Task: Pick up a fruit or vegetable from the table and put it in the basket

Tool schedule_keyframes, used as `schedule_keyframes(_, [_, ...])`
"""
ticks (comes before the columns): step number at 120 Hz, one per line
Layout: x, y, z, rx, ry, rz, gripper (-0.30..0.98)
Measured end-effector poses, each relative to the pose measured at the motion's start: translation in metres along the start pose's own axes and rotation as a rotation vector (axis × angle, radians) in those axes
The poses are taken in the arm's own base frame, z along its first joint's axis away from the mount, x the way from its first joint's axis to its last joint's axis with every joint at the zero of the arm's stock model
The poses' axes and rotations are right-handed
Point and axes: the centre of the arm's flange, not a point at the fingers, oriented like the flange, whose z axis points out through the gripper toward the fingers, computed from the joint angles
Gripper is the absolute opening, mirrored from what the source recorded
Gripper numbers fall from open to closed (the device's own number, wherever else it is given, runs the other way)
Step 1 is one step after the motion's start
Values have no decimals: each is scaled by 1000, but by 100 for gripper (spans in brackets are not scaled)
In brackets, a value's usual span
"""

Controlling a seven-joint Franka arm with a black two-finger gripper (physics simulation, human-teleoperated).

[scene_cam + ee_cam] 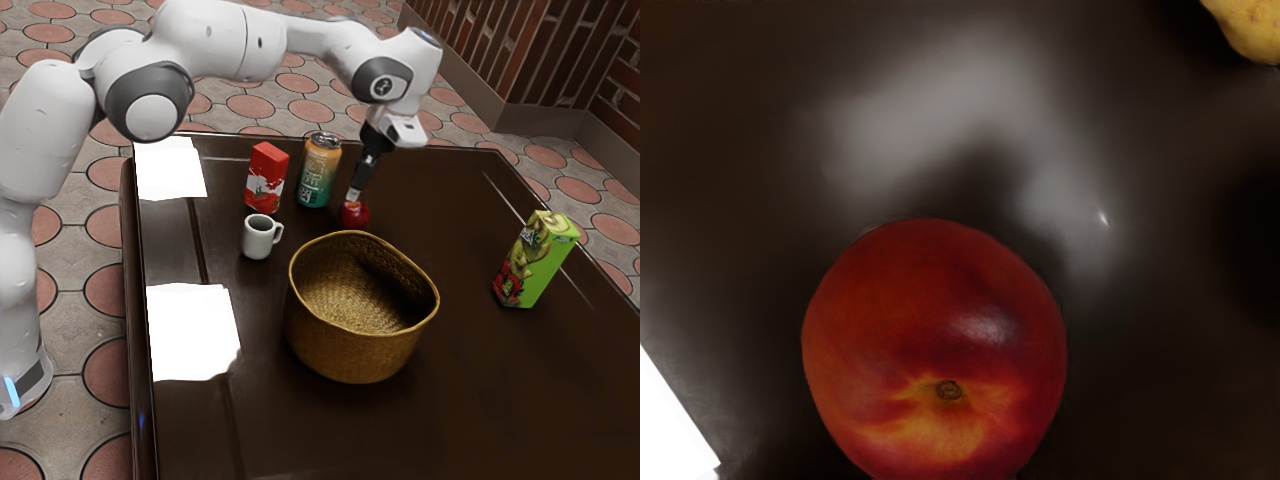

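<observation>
Your gripper [353,197] hangs nose-down right at the top of the red fruit [935,340], a nectarine by its look, which sits on the table [455,205]; you can't tell from here whether the pincer is spread or pressed together, nor whether it touches the skin. The step in hand looks to be the grasp, with the carry still to do. Check that the pincer is wide enough before you sink it, centre it over the stem hollow, and lower straight down until it can take the fruit around its widest part; a pinch high on that round, smooth skin could squirt it away. Close gently, then lift a little to test the hold. Just beyond, towards the exterior camera, stands the woven basket [350,345], upright and open-topped, its rim close enough that you should rise well clear before crossing, then let go low over the middle. Keep your swing off the tall can [319,172], the red carton [266,180] and the white mug [258,237] near the fruit. Leave the yellow produce [1252,25], well apart from it, and the distant green carton [537,258] alone.
</observation>
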Motion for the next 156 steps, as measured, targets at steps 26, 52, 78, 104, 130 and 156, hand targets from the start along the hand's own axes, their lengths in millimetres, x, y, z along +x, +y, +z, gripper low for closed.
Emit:
schedule_keyframes(26, [0,3,21,-26,-22,60,69])
schedule_keyframes(52, [11,1,41,-52,2,98,69])
schedule_keyframes(78, [15,1,51,-61,21,115,69])
schedule_keyframes(104, [16,0,61,-62,24,126,69])
schedule_keyframes(130, [18,-1,68,-61,29,132,65])
schedule_keyframes(156, [13,-9,73,-68,47,114,30])
